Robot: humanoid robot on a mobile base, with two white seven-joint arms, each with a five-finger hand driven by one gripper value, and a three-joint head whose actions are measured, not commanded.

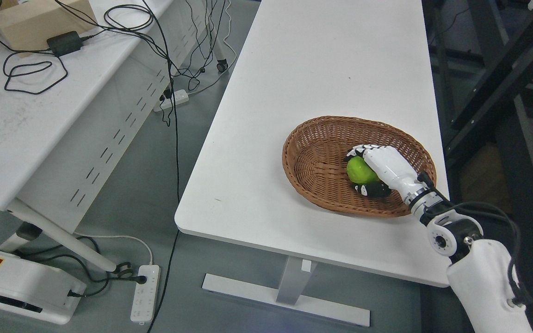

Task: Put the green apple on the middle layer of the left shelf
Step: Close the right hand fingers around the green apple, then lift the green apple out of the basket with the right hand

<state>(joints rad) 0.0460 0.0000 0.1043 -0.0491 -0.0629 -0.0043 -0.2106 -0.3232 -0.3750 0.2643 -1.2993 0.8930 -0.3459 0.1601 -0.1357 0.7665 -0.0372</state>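
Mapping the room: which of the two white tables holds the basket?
The right-hand table, with the basket near its front edge. The left table carries only a box and cables.

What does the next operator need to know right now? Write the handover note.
Right robot hand: inside the wicker basket on the white table, fingers curled around the green apple.
Left robot hand: not in view.
Green apple: sits low in the basket, within the grasp; whether it has left the basket floor cannot be told.
Done: reach and grasp.
Left: lift the apple out, carry it to the left shelf and set it on the middle layer. No shelf shows in the head view, so the robot will probably have to turn or move.
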